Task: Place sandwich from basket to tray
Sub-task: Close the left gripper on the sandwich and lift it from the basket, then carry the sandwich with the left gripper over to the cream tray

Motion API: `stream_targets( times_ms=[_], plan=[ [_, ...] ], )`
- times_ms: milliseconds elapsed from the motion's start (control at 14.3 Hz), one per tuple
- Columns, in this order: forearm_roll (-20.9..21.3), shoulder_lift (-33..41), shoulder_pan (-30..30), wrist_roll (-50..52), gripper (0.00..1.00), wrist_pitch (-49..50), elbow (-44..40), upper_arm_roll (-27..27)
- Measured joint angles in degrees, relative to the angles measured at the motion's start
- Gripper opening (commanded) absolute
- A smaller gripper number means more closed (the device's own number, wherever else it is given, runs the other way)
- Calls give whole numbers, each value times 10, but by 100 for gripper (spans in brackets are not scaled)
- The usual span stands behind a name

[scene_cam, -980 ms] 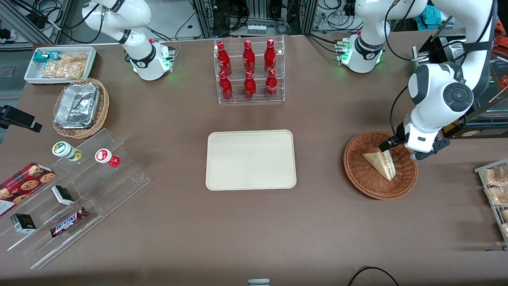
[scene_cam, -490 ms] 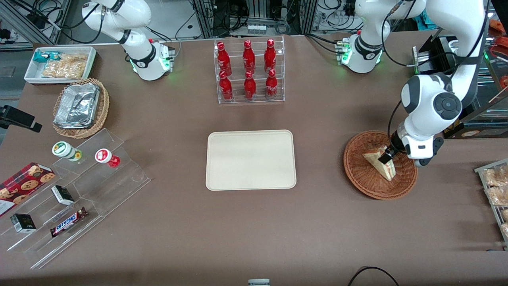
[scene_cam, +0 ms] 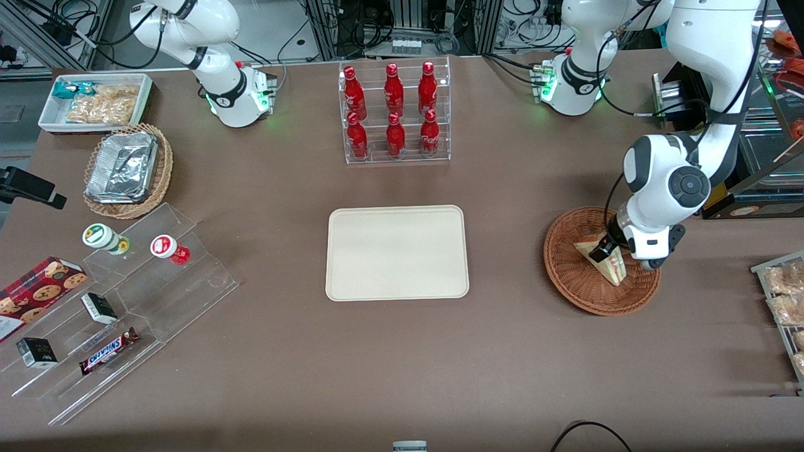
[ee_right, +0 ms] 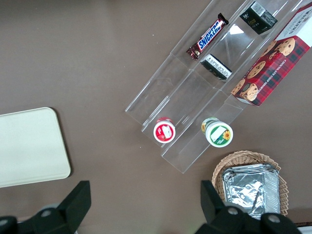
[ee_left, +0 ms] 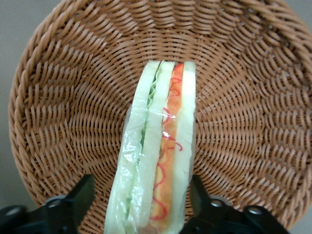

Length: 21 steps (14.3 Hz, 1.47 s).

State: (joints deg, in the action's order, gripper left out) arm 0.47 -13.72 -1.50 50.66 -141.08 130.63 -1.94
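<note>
Down comes the working arm, its gripper (scene_cam: 608,253) dropping from the basket's rim at about one o'clock onto the wedge itself, while the sandwich (scene_cam: 604,262) has not budged. That sandwich (ee_left: 158,151) stands on edge in the middle of the basket (scene_cam: 568,276), red and green filling facing up at the wrist camera, clear wrap glinting over it. Fingers (ee_left: 68,204) sit spread, one on each bread face, just beside the wrap and not yet pinching it — so the gripper (ee_left: 141,214) is unclenched, straddling the wedge. Call it the grasp step, at its very brink: aligned, lowered, nothing squeezed yet.

Next comes the close, I judge, and it wants a gentle squeeze, since soft bread in slippery film will squash or slide. Then a straight lift clear of the woven wall (ee_left: 44,122), and a carry toward nine o'clock in the front view, where the tray (scene_cam: 397,252) lies bare, well apart from the basket. Farther out at twelve o'clock from the tray stands the rack of red bottles (scene_cam: 394,110), well off that path.
</note>
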Motion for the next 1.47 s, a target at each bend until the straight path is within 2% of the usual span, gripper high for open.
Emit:
stream_targets(
  times_ms=[140,280,420,560,840,910,1120,1470],
  plan=[
    [0,1,0,0,12,0,-4,0],
    [0,6,0,0,6,6,-15,-1],
    [0,16,-1,-10,3,52,-38,-5],
    [1,28,-4,-62,3,118,-68,-22],
    [1,38,-7,-244,4,216,-126,-79],
    [1,33,-8,-255,4,231,-143,-96],
    [0,-2,-38,-231,2,240,-187,-139],
    [4,-95,-164,-117,1,239,-291,-146]
  ],
)
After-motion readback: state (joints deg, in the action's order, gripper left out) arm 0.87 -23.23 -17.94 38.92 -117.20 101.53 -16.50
